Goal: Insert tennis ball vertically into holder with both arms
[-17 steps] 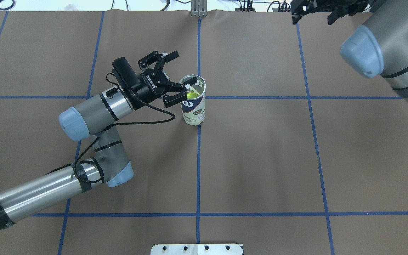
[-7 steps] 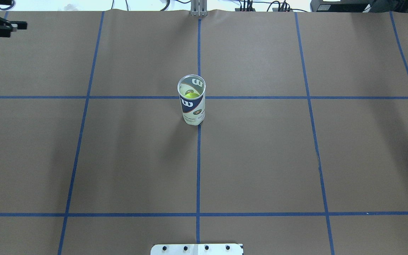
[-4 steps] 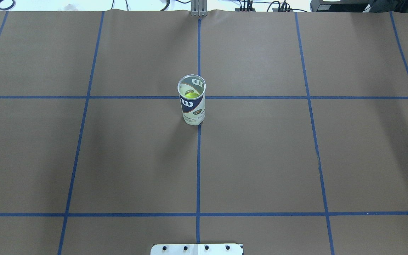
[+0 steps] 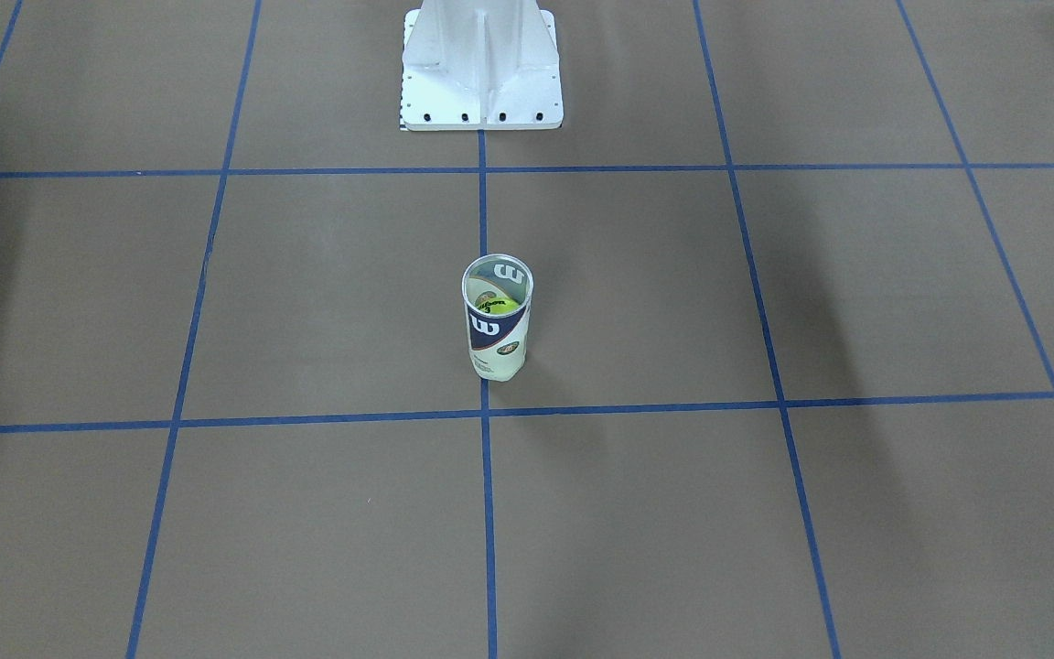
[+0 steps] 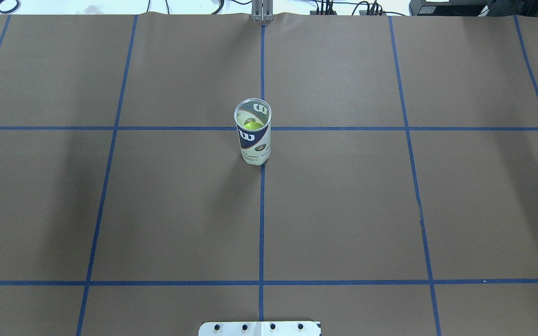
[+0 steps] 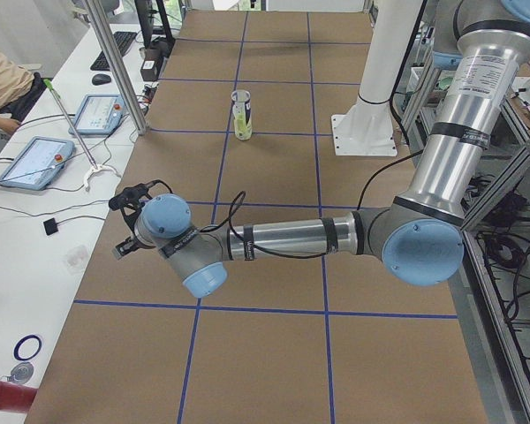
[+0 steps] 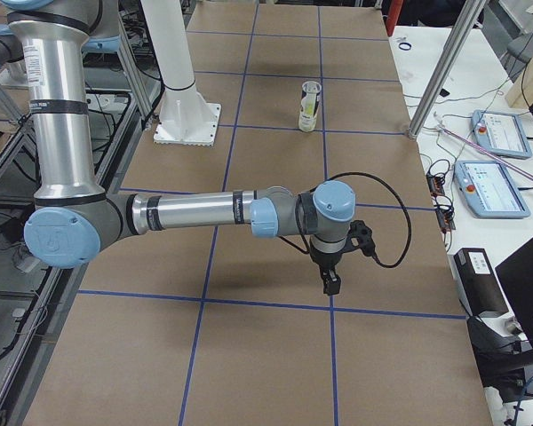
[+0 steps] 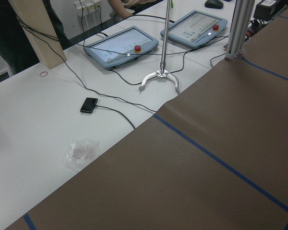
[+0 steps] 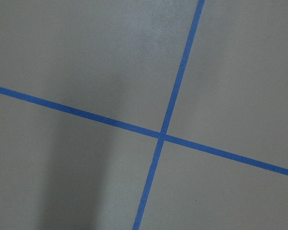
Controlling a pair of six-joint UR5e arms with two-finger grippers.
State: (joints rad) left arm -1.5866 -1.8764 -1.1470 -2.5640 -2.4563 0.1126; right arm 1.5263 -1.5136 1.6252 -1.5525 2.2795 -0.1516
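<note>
Both tools stand well apart from the work. Your left tool (image 6: 128, 221) hangs at one end of the counter (image 5: 343, 210), near the teach pendants (image 6: 34, 162); your right tool (image 7: 330, 280) points down at bare paper at the opposite end. Both are open and holding nothing. The Wilson tennis-ball tube (image 5: 254, 140) stands upright mid-counter, with the yellow tennis ball (image 5: 251, 125) inside. Judgement: insertion appears complete, with no step outstanding.
</note>
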